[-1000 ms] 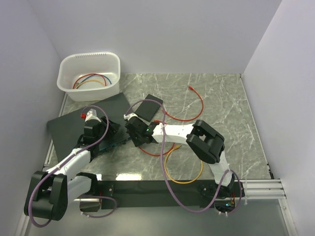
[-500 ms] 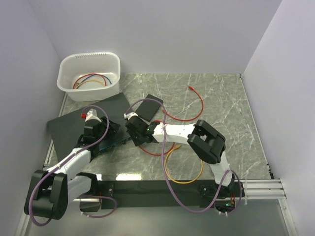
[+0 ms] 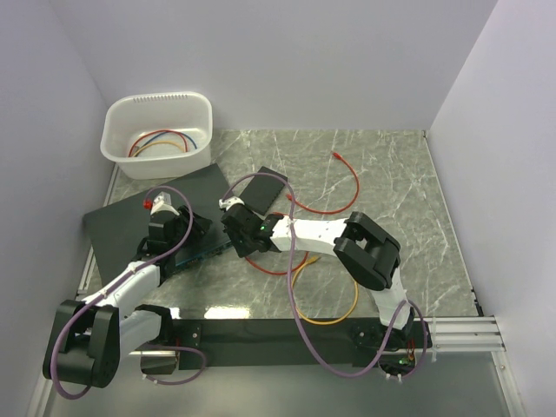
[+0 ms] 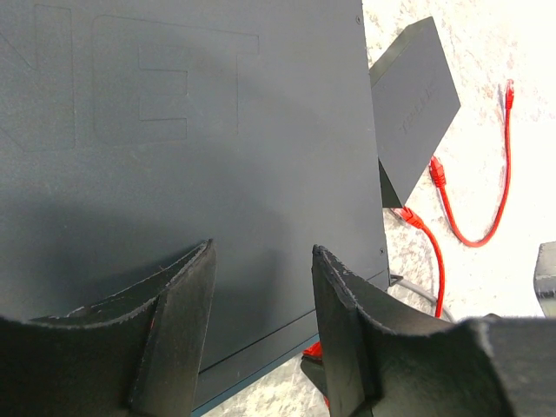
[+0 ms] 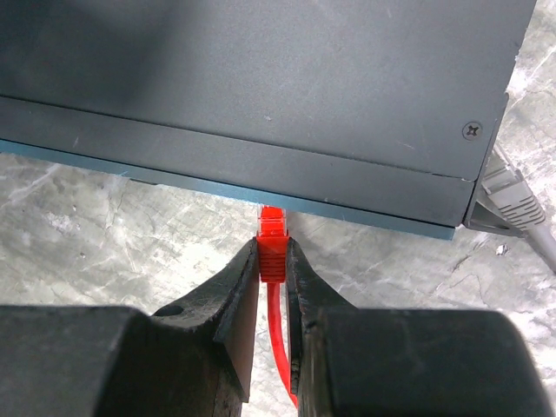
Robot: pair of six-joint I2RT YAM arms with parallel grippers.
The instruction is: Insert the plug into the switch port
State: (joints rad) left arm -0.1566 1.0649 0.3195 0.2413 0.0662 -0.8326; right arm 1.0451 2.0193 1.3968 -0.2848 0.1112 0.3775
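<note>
The switch [image 3: 130,228] is a flat black slab on the left, and its teal front face [image 5: 217,186] shows only as a thin edge. The ports themselves are hidden from this angle. My right gripper [image 5: 272,252] is shut on the red plug [image 5: 272,246]. The plug's tip is at the teal face, under the slab's top edge. In the top view the right gripper [image 3: 234,246] is at the switch's front right end. My left gripper [image 4: 262,252] is open and empty above the switch's top [image 4: 174,174], near its front edge; it also shows in the top view [image 3: 184,236].
A small black box [image 3: 261,189] lies just right of the switch. A grey cable [image 5: 514,198] is plugged in at the switch's right corner. An orange-yellow cable [image 3: 337,309] loops near the front. The red cable's other end [image 3: 337,155] lies beside the small black box. A white bin [image 3: 158,130] holds cables at the back left.
The right arm's elbow has shifted slightly to the right. Its gripper stays at the switch's front face with the plug. The left arm has not moved.
</note>
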